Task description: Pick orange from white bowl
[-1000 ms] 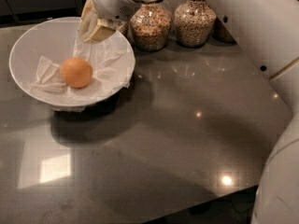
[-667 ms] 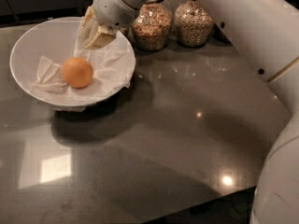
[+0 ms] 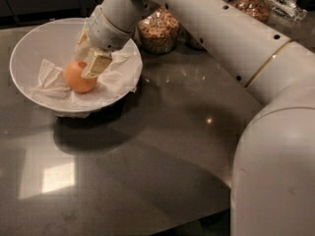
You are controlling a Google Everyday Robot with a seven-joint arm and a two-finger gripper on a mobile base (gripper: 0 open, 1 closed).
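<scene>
The orange (image 3: 77, 79) lies on crumpled white paper (image 3: 47, 80) in the white bowl (image 3: 39, 41) at the upper left. My gripper (image 3: 84, 65) reaches down into the bowl from the upper right. Its cream fingers (image 3: 95, 64) are open and sit at the orange's upper right side, one finger against its right edge. The other finger is partly hidden behind the wrist. The orange rests in the bowl, not lifted.
A glass jar of grain (image 3: 158, 31) stands just right of the bowl, behind my arm. Another jar (image 3: 248, 4) is at the back right. My white arm (image 3: 256, 82) spans the right side. The bowl stands on a dark glossy counter (image 3: 147, 156).
My gripper has come down from the bowl's far rim into the bowl and now sits against the orange. The orange and bowl have not moved.
</scene>
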